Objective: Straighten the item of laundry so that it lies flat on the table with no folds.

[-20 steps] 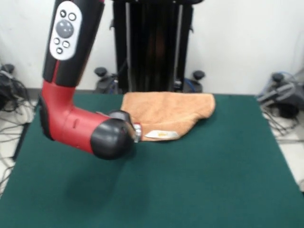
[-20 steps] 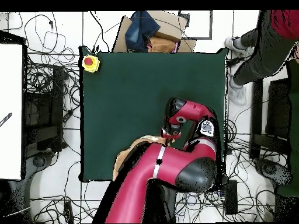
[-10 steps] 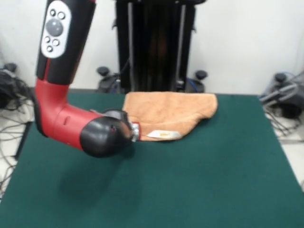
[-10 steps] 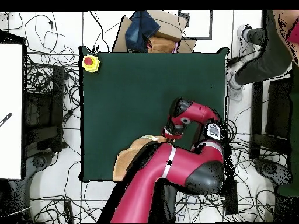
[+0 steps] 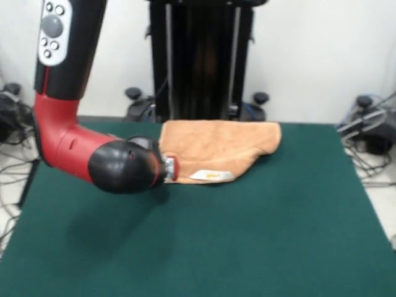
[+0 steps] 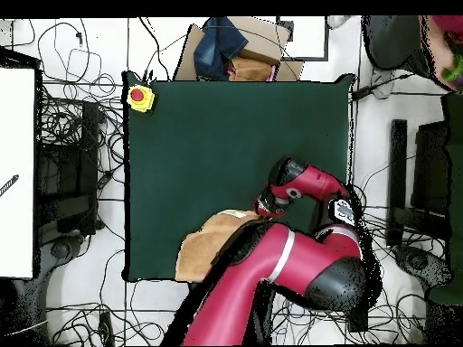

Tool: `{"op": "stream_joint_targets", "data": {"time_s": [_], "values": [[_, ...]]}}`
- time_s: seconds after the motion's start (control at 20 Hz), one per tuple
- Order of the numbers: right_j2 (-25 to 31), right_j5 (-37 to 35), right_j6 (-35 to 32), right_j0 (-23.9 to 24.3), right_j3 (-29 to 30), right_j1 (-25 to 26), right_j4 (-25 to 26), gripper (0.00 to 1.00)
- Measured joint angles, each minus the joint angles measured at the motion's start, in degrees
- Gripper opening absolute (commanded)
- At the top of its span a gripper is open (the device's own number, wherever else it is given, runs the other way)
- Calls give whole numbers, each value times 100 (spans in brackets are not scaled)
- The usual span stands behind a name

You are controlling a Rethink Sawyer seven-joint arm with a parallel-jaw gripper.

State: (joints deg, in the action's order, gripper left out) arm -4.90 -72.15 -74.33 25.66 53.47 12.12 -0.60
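Folded towel [image 5: 216, 148] edge is being worked by gripper [image 5: 168, 168]; grip state cannot be told; corner should be dragged outward, low over table [image 5: 260, 235].

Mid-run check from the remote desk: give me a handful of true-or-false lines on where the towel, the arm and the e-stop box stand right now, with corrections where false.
1. The towel lies fully flat with no folds. False: it is bunched, with an edge turned over so its white label shows.
2. The towel sits at the table's edge nearest the pedestal. True.
3. The gripper is at the towel's edge, beside the label. True; whether it is open or shut cannot be told.
4. A yellow box with a red button sits at a table corner. True.
5. The towel is blue. False: it is peach-orange.
6. The arm hides all of the towel from overhead. False: part of it shows beside the arm.
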Motion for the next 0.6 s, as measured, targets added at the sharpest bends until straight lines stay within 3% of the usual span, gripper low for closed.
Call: {"op": "stream_joint_targets", "data": {"time_s": [0.1, 0.25, 0.35, 0.6], "values": [[133, 342, 0, 106, 345, -197, 68, 0], [377, 1617, 0, 317, 1421, -786, 310, 0], [435, 2144, 0, 370, 1815, -993, 422, 0], [525, 4666, 1, 592, 3392, -1725, 1154, 0]]}}
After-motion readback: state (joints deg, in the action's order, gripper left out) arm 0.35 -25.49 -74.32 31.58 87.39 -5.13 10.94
